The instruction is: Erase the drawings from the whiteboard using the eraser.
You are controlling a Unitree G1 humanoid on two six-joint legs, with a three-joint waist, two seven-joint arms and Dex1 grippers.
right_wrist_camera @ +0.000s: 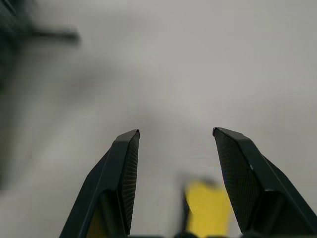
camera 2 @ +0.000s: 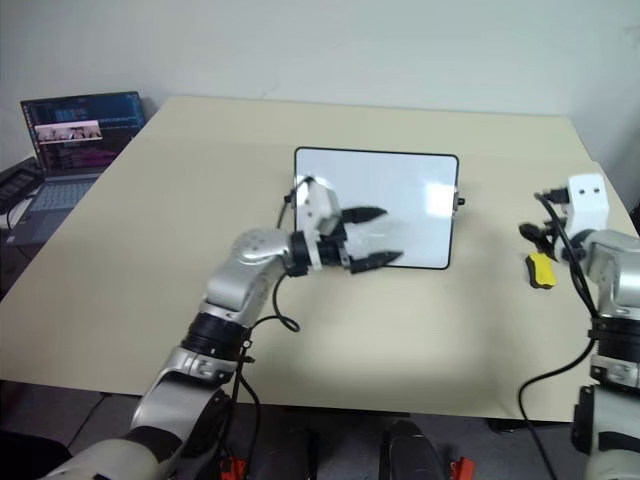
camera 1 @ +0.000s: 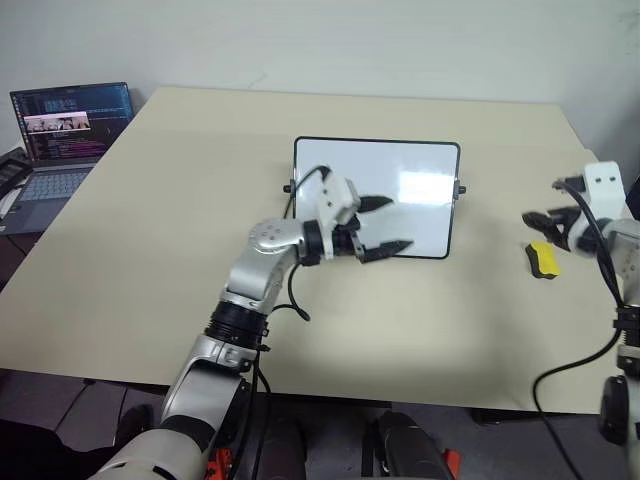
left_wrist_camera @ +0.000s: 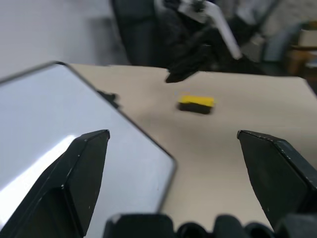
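The whiteboard (camera 1: 375, 195) stands at the table's middle, its visible face plain white; the drawings are out of view. My left gripper (camera 1: 398, 223) hovers open in front of the board's lower right part, with nothing between its fingers. The eraser (camera 1: 542, 259), a small yellow block with a black part, lies on the table to the right of the board. My right gripper (camera 1: 540, 225) is open just above and behind the eraser and holds nothing. In the right wrist view the eraser (right_wrist_camera: 208, 208) sits low between the spread fingers (right_wrist_camera: 124, 173).
An open laptop (camera 1: 70, 130) stands off the table's far left corner. The beige table (camera 1: 200, 250) runs wide around the board. Black cables hang from both arms near the front edge.
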